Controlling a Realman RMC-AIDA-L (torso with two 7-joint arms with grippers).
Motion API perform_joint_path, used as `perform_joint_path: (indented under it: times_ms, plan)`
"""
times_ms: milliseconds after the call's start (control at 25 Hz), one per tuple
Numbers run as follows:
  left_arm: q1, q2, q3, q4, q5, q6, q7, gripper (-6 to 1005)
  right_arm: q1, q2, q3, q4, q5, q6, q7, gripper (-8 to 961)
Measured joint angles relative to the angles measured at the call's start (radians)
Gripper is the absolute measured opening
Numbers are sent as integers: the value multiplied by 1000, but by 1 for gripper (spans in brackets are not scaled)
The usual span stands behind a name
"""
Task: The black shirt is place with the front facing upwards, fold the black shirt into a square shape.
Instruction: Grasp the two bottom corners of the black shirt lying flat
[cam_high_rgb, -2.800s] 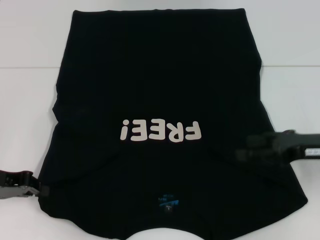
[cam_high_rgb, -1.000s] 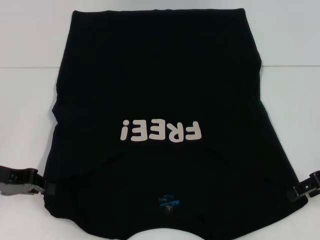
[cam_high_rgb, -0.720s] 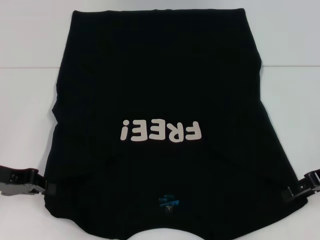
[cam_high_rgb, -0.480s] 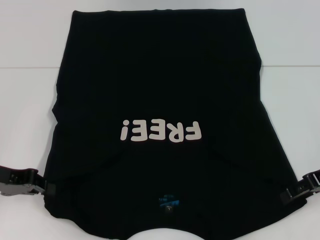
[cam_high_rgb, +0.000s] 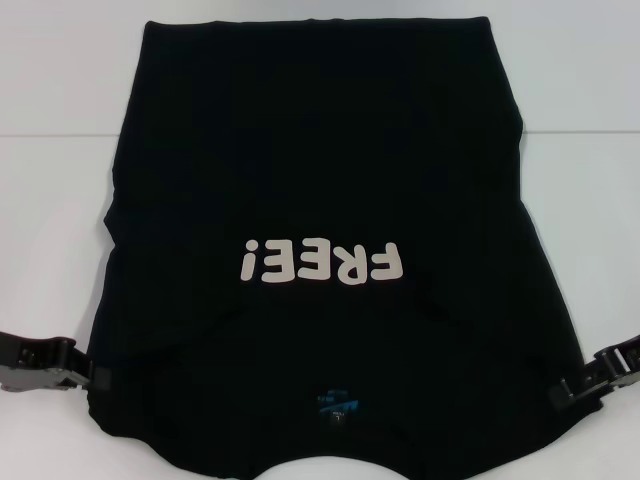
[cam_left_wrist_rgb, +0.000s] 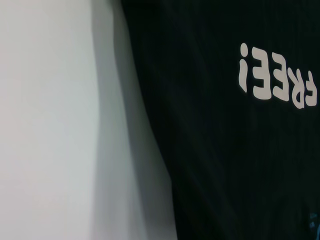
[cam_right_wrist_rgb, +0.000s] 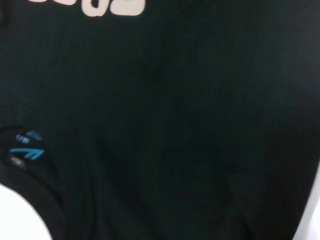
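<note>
Your black shirt (cam_high_rgb: 320, 180) lies flat on the white worktop (cam_high_rgb: 50, 200), front up, filling the middle of the head view from 12 o'clock down to 6. The white "FREE!" print (cam_high_rgb: 320, 262) reads upside down to you, just below centre. The small blue neck label (cam_high_rgb: 338, 402) sits near 6 o'clock, collar toward you, hem at the far end. The sleeves lie spread at the near corners, so the sides flare out toward the collar.

Your left gripper (cam_high_rgb: 85, 372) is at 8 o'clock, at the shirt's near-left edge, tips closed and pinching the cloth. Your right gripper (cam_high_rgb: 575, 385) is at 4 o'clock on the near-right edge, against the cloth, but I can't tell whether it's apart or pinched.

The wrist views show only shirt, print and worktop.
</note>
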Motion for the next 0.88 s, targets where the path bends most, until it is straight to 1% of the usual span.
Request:
perform_joint_path:
  times_ms: [280, 520, 760, 880]
  plan:
    - [0, 0, 0, 0, 0, 1, 0, 21, 37, 15, 0, 42, 2, -4, -18, 787]
    - [0, -1, 0, 0, 0, 2, 4, 21, 40, 18, 9, 31, 1, 14, -15, 758]
    - [-1, -2, 0, 0, -2, 3, 8, 22, 40, 16, 5, 30, 1, 15, -13, 550]
    - [-4, -1, 0, 0, -2, 3, 9, 22, 40, 16, 3, 30, 1, 15, -12, 404]
